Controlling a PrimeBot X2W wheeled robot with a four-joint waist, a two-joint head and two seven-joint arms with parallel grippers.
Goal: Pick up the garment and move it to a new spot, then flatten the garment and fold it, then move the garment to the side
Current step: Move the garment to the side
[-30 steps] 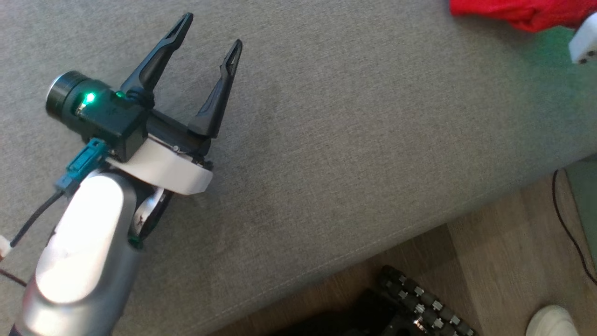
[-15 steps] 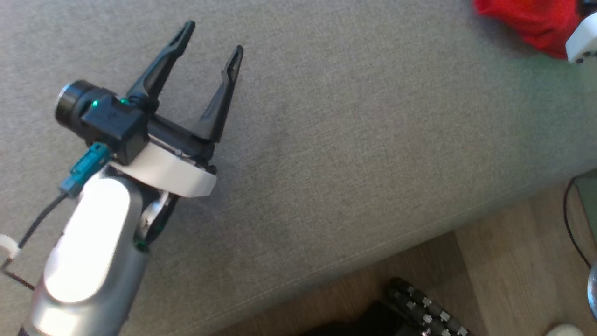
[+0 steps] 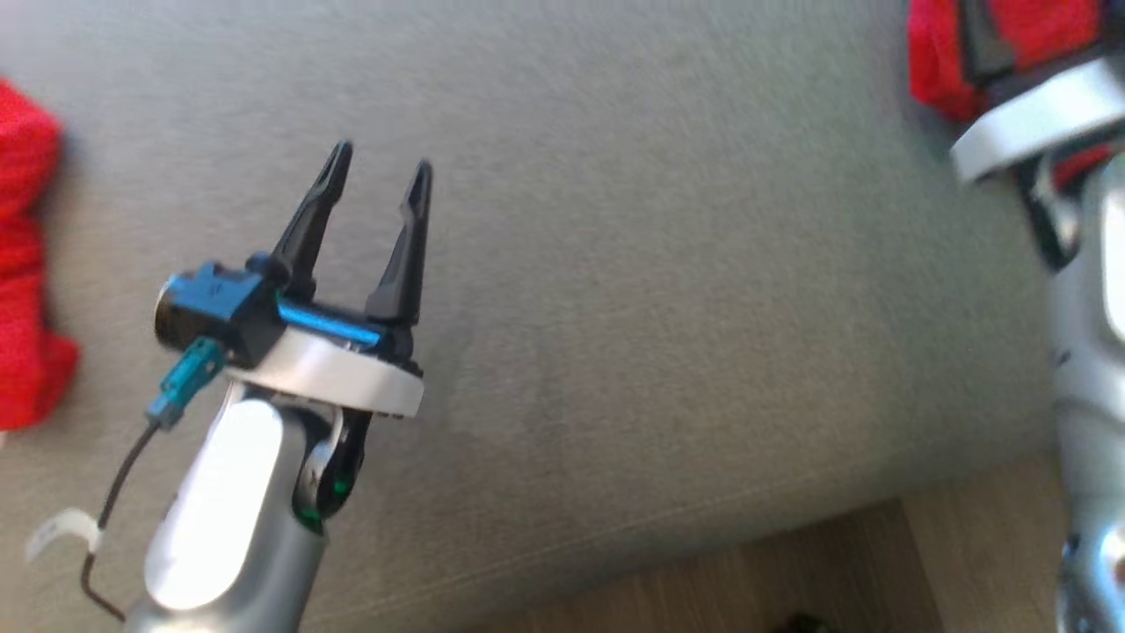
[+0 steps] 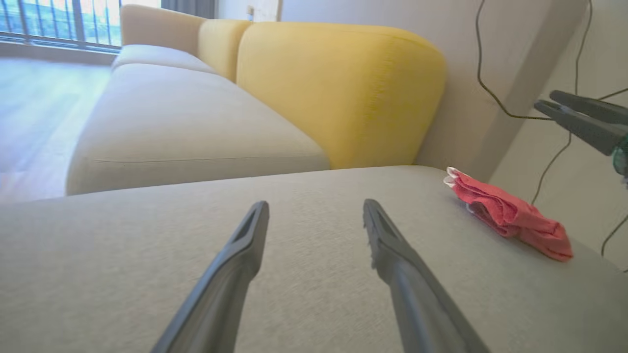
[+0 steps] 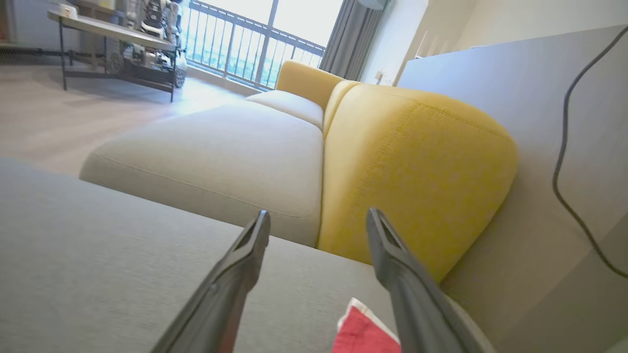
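The garment (image 4: 510,215) is a red cloth lying bunched in a long folded strip near the far right edge of the grey seat cushion (image 3: 659,308). In the head view the garment (image 3: 932,61) shows at the top right, partly behind my right arm. My right gripper (image 5: 319,215) is open and hangs just above the garment (image 5: 363,333), holding nothing. Its dark fingers (image 4: 584,115) also show in the left wrist view, above the cloth. My left gripper (image 3: 378,167) is open over the bare middle of the cushion, well to the left of the garment.
Another red cloth (image 3: 26,264) lies at the left edge of the head view. A yellow backrest (image 4: 338,88) rises behind the cushion, beside a wall with a hanging cable (image 4: 490,88). The cushion's front edge drops to wood floor (image 3: 967,563).
The head camera has swung, bringing my right arm and the red cloth at the left into view. My right gripper has opened above the garment. The left gripper stays open.
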